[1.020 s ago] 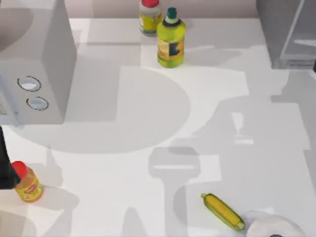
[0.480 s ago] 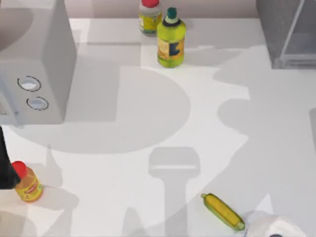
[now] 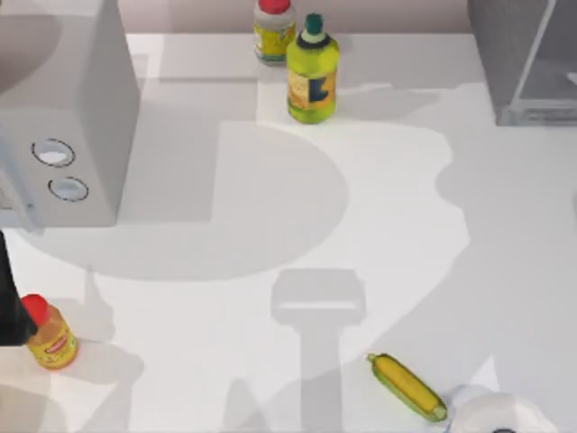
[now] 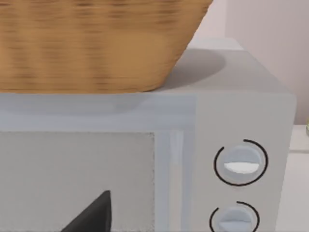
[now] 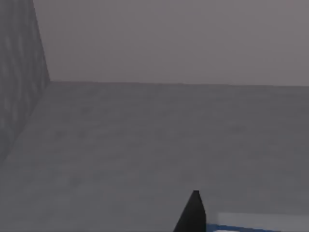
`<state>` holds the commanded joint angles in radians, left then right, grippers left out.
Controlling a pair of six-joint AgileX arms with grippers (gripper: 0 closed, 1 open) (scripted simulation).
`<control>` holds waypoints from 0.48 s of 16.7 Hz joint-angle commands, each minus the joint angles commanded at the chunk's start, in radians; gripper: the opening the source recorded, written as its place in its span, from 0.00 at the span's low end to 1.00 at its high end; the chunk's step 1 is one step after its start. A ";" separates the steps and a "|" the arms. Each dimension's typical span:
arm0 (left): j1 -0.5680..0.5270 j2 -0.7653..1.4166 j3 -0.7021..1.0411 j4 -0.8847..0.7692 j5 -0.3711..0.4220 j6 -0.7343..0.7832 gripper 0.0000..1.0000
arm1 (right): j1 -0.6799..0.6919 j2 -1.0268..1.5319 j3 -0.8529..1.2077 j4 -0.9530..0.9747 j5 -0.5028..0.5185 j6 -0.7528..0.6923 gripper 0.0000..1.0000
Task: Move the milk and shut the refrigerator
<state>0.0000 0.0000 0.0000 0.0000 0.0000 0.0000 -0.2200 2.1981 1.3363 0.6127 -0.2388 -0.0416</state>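
Milk [image 5: 263, 222]: light, stiff carton; grip its flat sides.
Right tool [image 5: 193, 212]: inside refrigerator [image 3: 518, 54]; finger spacing unclear.

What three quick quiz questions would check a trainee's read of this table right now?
1. True or false: the corn cob lies right beside the green-capped bottle.
2. What sits on top of the grey box with two dials? A) wicker basket B) a carton C) a plate
3. Fill in: the refrigerator stands at the top view's upper ____ corner.
Key: 1 false; 2 A; 3 right.
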 joint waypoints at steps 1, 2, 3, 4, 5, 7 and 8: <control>0.000 0.000 0.000 0.000 0.000 0.000 1.00 | -0.001 0.001 0.001 0.000 0.000 0.000 0.00; 0.000 0.000 0.000 0.000 0.000 0.000 1.00 | -0.002 0.002 0.002 -0.001 -0.001 -0.001 0.00; 0.000 0.000 0.000 0.000 0.000 0.000 1.00 | -0.004 0.003 0.003 -0.001 -0.001 -0.001 0.00; 0.000 0.000 0.000 0.000 0.000 0.000 1.00 | -0.005 0.004 0.004 -0.002 -0.002 -0.002 0.00; 0.000 0.000 0.000 0.000 0.000 0.000 1.00 | -0.005 0.004 0.004 -0.002 -0.002 -0.002 0.00; 0.000 0.000 0.000 0.000 0.000 0.000 1.00 | -0.005 0.004 0.004 -0.002 -0.002 -0.002 0.00; 0.000 0.000 0.000 0.000 0.000 0.000 1.00 | -0.005 0.004 0.004 -0.002 -0.002 -0.002 0.08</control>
<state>0.0000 0.0000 0.0000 0.0000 0.0000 0.0000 -0.2251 2.2021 1.3405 0.6108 -0.2408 -0.0431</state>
